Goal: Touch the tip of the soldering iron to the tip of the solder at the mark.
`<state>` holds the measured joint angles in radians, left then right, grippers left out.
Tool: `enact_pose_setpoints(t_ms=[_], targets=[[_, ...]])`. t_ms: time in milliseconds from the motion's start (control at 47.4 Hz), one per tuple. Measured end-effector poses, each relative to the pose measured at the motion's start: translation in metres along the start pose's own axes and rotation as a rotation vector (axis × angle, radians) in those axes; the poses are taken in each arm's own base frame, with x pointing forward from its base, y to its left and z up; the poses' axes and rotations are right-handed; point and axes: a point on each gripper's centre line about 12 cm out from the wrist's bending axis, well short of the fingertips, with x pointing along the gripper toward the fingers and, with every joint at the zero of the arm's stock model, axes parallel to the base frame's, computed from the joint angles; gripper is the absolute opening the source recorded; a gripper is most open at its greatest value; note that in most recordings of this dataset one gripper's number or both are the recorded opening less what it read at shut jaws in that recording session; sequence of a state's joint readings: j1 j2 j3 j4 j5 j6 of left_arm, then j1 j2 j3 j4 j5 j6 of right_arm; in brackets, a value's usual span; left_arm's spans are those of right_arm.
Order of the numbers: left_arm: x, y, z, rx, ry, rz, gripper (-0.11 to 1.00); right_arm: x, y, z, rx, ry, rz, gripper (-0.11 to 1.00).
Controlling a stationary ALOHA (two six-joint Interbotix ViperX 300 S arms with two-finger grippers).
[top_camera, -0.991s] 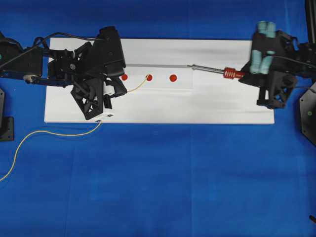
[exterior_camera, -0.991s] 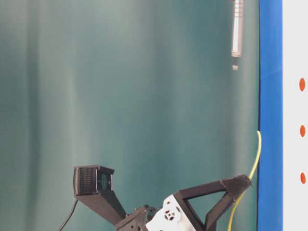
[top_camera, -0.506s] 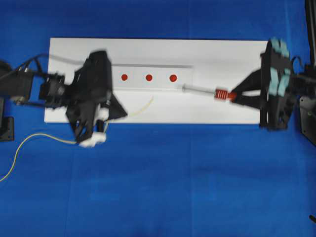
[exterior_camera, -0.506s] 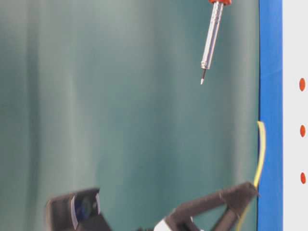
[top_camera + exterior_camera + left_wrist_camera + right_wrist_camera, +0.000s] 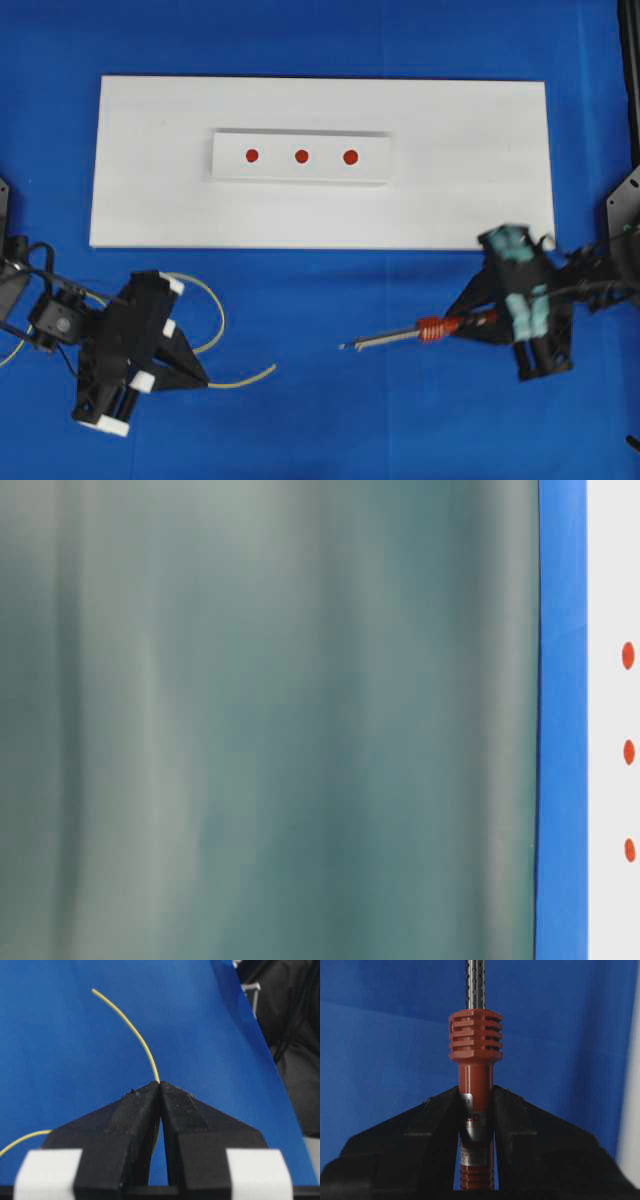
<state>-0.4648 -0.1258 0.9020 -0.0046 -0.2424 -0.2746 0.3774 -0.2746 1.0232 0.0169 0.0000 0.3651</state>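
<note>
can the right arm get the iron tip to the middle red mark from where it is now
Probably yes. The right gripper is shut on the soldering iron over the blue cloth, and nothing stands between it and the middle red mark on the white board. The left gripper, holding the solder, sits off to the side.

Red-orange ribbed soldering iron (image 5: 432, 329); yellow solder (image 5: 131, 1027); blue cloth (image 5: 320, 400).

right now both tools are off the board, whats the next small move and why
Probably keep drawing the right gripper back from the white board, since the soldering iron it clamps is already moving away over blue cloth with its tip well below the red marks. The left gripper, shut on the solder, is equally far off and would follow.
</note>
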Motion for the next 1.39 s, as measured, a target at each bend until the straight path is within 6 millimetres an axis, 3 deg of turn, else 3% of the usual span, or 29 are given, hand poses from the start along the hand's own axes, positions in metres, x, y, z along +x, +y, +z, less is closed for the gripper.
enact_pose_setpoints(t_ms=[169, 316, 632, 696, 759, 843, 970, 1159, 1391], targets=[[0.022, 0.008, -0.031, 0.017, 0.079, 0.02, 0.01, 0.034, 0.008, -0.019, 0.015, 0.04, 0.018, 0.06], [0.035, 0.013, -0.048, 0.024, 0.107, 0.028, 0.02, 0.057, 0.003, -0.033, 0.031, 0.079, -0.003, 0.06], [0.038, 0.013, -0.05, 0.026, 0.106, 0.026, 0.03, 0.07, 0.004, -0.033, 0.03, 0.081, -0.004, 0.07], [0.038, 0.013, -0.049, 0.022, 0.104, 0.027, 0.12, 0.07, 0.004, -0.033, 0.03, 0.082, -0.004, 0.14], [0.039, 0.013, -0.048, 0.01, 0.101, 0.026, 0.27, 0.071, 0.004, -0.034, 0.036, 0.085, -0.006, 0.27], [0.039, 0.012, -0.046, 0.007, 0.097, 0.024, 0.54, 0.071, 0.005, -0.031, 0.036, 0.078, -0.003, 0.53], [0.035, 0.009, -0.038, 0.017, 0.093, 0.021, 0.86, 0.063, 0.008, -0.024, 0.019, 0.063, 0.007, 0.85], [0.008, 0.008, -0.01, 0.017, 0.095, 0.037, 0.81, 0.029, 0.011, 0.003, 0.005, 0.045, 0.005, 0.75], [-0.04, 0.032, 0.036, 0.003, -0.008, 0.109, 0.8, -0.034, -0.002, 0.052, -0.09, -0.044, -0.059, 0.76]])
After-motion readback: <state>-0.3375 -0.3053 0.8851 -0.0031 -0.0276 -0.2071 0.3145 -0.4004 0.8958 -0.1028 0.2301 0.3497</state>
